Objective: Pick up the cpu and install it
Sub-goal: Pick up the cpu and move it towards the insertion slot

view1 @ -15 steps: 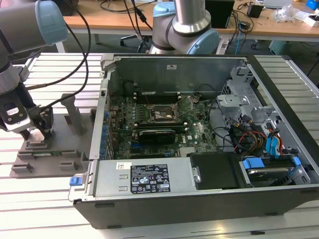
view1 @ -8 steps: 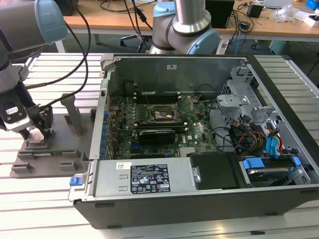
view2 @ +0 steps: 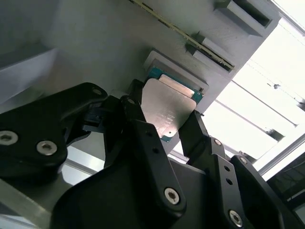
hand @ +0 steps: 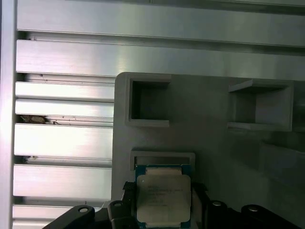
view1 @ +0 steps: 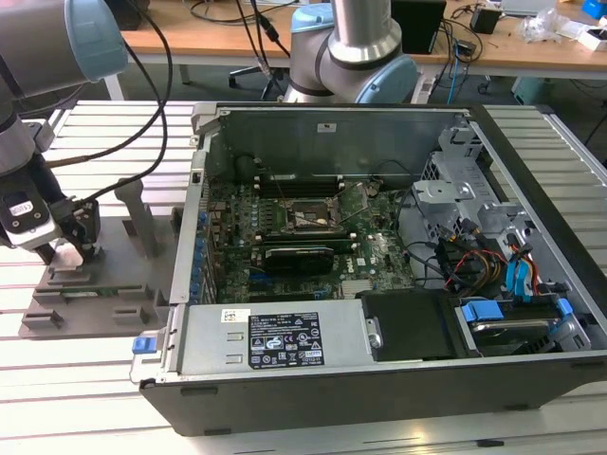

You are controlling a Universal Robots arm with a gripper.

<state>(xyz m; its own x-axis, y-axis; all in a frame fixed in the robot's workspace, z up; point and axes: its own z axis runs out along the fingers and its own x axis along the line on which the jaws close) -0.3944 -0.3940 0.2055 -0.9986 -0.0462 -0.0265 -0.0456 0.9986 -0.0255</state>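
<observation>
Cpu: the cpu [view2: 169, 110] is sitting at a shallow pocket of the fixture [view1: 87, 296], silvery top facing up, its green rim showing against the pocket's raised lip. I can't tell whether it is resting in the pocket or already a touch clear of it.

Gripper: the gripper [view1: 80, 237] is reaching down over the fixture at the exterior view's left. In both wrist views its two black fingers [view2: 137, 120] are pressing on opposite edges of the cpu, so it looks to be clamping the chip.

Step in hand: I'm judging this as the pick-up, with the install not yet done.

Doing it well: the hold is looking fairly centred, which is helping the chip stay flat. Contact belongs on the edges alone, with light squeeze, and the cpu should be staying level so a corner isn't catching the lip.

Socket: the socket [view1: 305, 216] is lying open and bare on the board inside the case [view1: 285, 379], well apart from the fixture.

Surroundings: fixture and case are both standing on the slatted table [view1: 66, 408].
</observation>
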